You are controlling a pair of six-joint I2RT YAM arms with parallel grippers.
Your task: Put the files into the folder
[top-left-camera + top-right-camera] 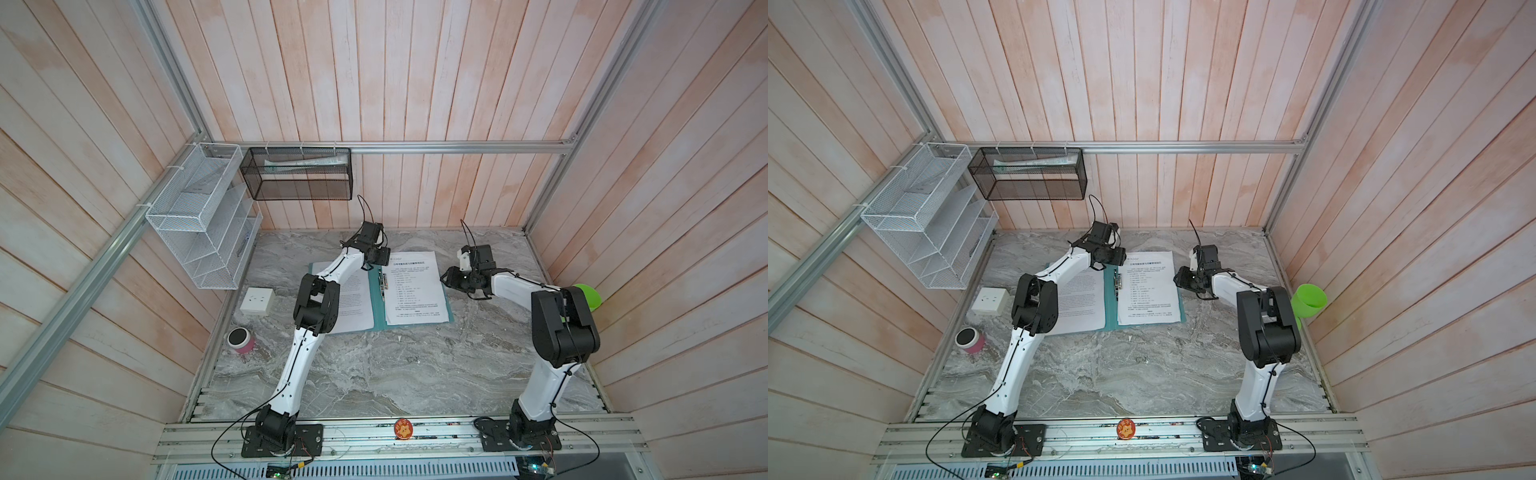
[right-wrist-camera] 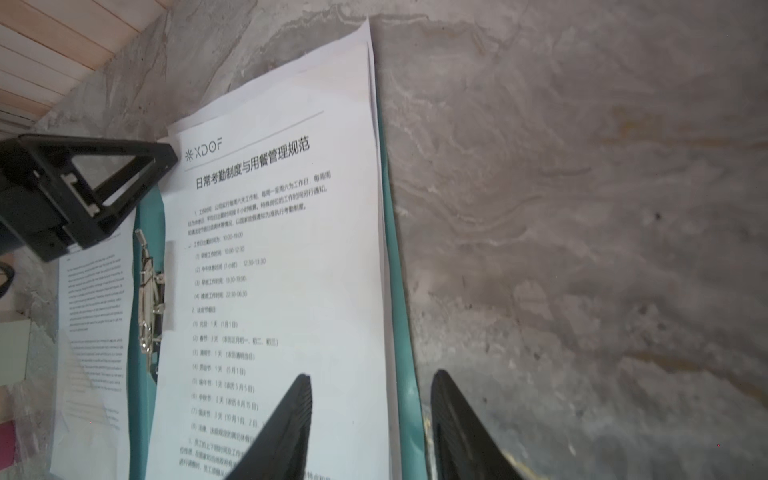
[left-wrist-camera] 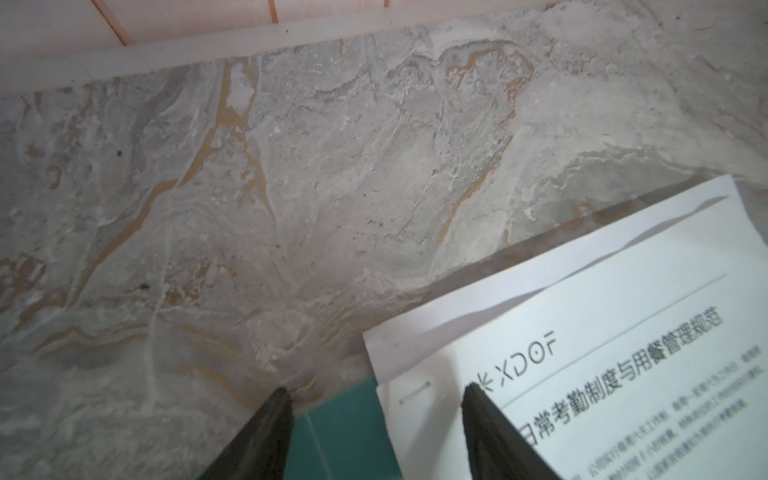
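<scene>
The teal folder (image 1: pixel 377 305) (image 1: pixel 1111 309) lies open on the marble table in both top views, its metal clip (image 2: pixel 149 299) along the spine. White printed files lie on both covers: a stack (image 1: pixel 415 291) (image 1: pixel 1148 286) (image 2: pixel 270 249) on the right one and a sheet (image 1: pixel 353 303) (image 1: pixel 1079 303) on the left one, partly under my left arm. My left gripper (image 1: pixel 383 258) (image 3: pixel 376 388) hangs open over the folder's far edge at the spine, above the stack's stapled corner. Open too, my right gripper (image 1: pixel 445 277) (image 2: pixel 372 374) straddles the stack's and the cover's right edge, holding nothing.
A white socket block (image 1: pixel 257 301) and a pink-and-black cylinder (image 1: pixel 240 340) stand left of the folder. On the walls hang a white wire rack (image 1: pixel 203 216) and a black mesh basket (image 1: pixel 299 174). A green cup (image 1: pixel 588 295) sits at the right wall.
</scene>
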